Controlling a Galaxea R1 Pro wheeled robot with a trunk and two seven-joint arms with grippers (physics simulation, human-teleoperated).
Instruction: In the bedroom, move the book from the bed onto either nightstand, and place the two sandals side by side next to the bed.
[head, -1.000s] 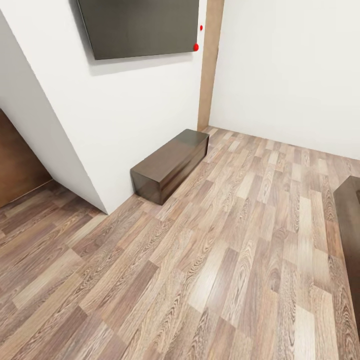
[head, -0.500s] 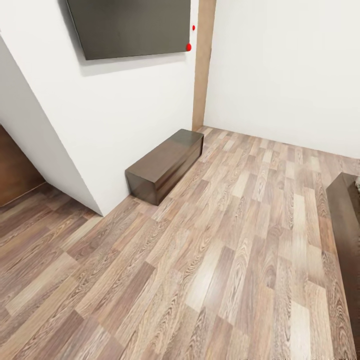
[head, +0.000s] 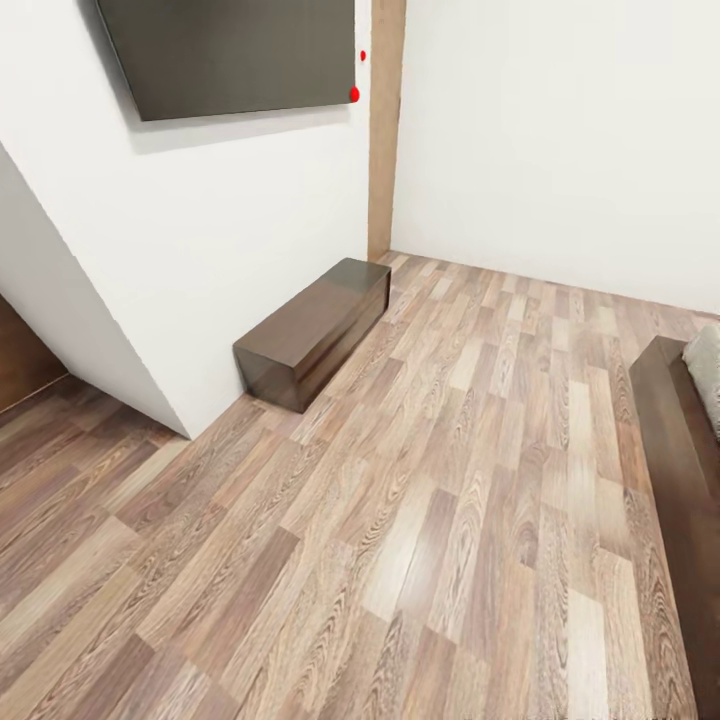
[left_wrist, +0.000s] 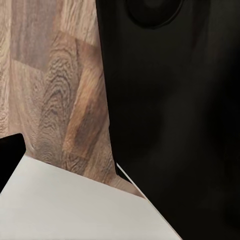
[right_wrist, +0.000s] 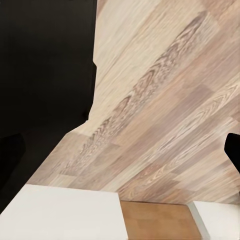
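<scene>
- The head view looked down over the plank floor (head: 420, 520) of the bedroom, white walls (head: 540, 130) meeting at a corner with a tan wood strip (head: 385, 130) running up it.
- A dark flat panel (head: 230, 55) hung on the left wall, two small red dots (head: 354, 94) by its right edge.
- A long low dark brown cabinet (head: 315, 330) stood on the floor against that wall, one end near the corner.
- The bed (head: 680, 470) showed at the view's right edge: a dark brown wooden frame, with a bit of off-white mattress (head: 706, 370) above it.
- A brown door (head: 20, 360) showed at the left edge, past a jutting wall corner.
- The left wrist view gave floor planks, a large black body (left_wrist: 170, 110) and a white surface (left_wrist: 75, 205).
- The right wrist view gave paler planks, a black shape (right_wrist: 45, 75), and a white surface (right_wrist: 65, 212) with a brown panel (right_wrist: 157, 220) set in it.
- Whether either gripper was open or closed could not be told.
</scene>
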